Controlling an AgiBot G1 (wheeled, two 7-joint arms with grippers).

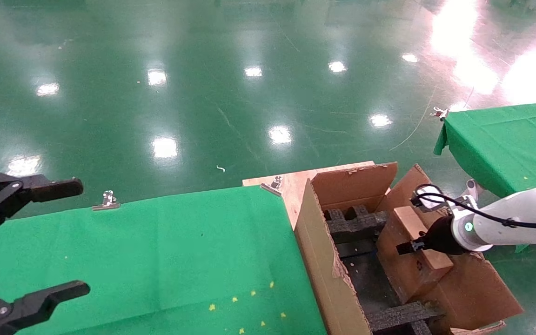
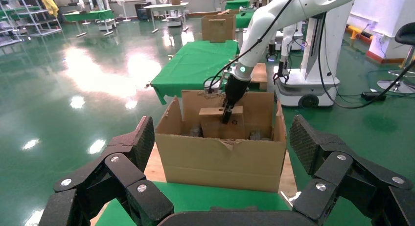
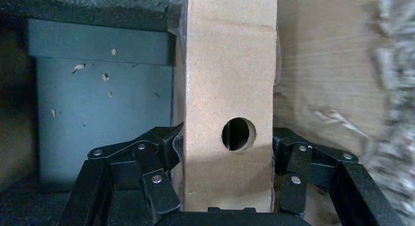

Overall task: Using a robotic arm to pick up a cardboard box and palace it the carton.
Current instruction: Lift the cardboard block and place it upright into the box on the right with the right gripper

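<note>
Right arm point(image 1: 524, 211) reaches over the carton point(image 1: 328, 274), which stands against the end of the green-covered desk point(image 1: 156, 251). Its gripper point(image 3: 227, 160) has 2 fingers point(image 3: 161, 152) clenched on opposite sides of the box point(image 1: 414, 251); the round hole point(image 3: 239, 134) faces the wrist camera. The box is held upright inside the carton, along its far-right wall, beside black foam point(image 1: 356, 223). Left gripper point(image 1: 16, 251) hangs over the desk's left part, well apart from the carton, fingers point(image 2: 132, 147) spread and grasping nothing. A second green desk point(image 1: 505, 139) stands at far right.
</note>
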